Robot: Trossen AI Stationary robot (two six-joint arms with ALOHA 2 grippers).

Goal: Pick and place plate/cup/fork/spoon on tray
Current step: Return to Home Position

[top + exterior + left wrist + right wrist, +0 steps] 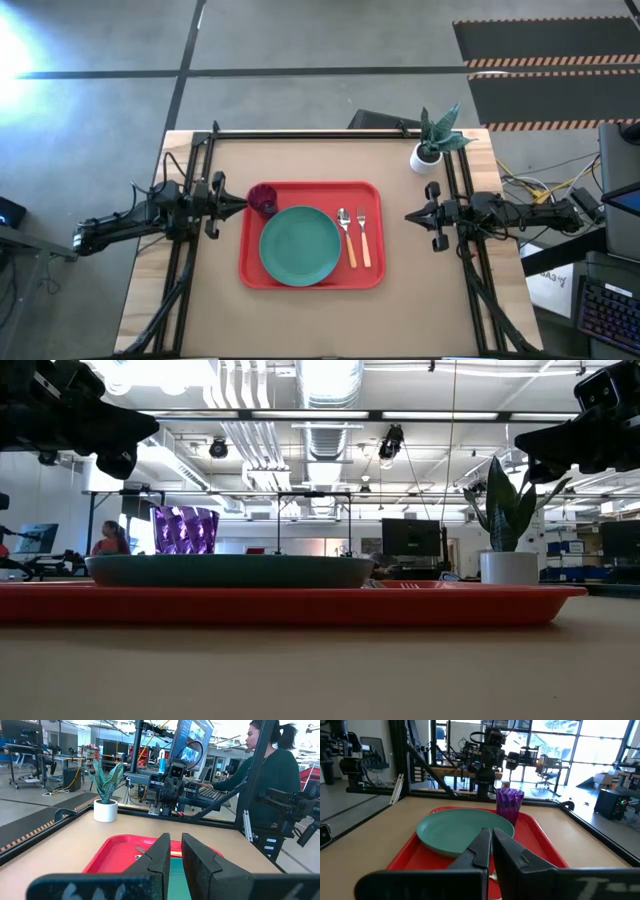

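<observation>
The red tray [247,270] lies in the middle of the table. The teal plate [300,245] rests flat on its left half. The purple cup [264,200] stands upright in its far left corner. The spoon [345,235] and the fork [363,237] lie side by side on its right part, heads toward the far edge. My left gripper [243,205] hovers shut just left of the tray, beside the cup, above table level. My right gripper [408,215] hovers shut just right of the tray. Both are empty. The right wrist view shows the plate [455,827] and cup [509,805].
A white pot with a green plant [432,145] stands at the table's far right corner, behind my right arm. Black frame rails run along the table's left, right and far sides. A person [270,775] sits at a desk beyond the table's right side.
</observation>
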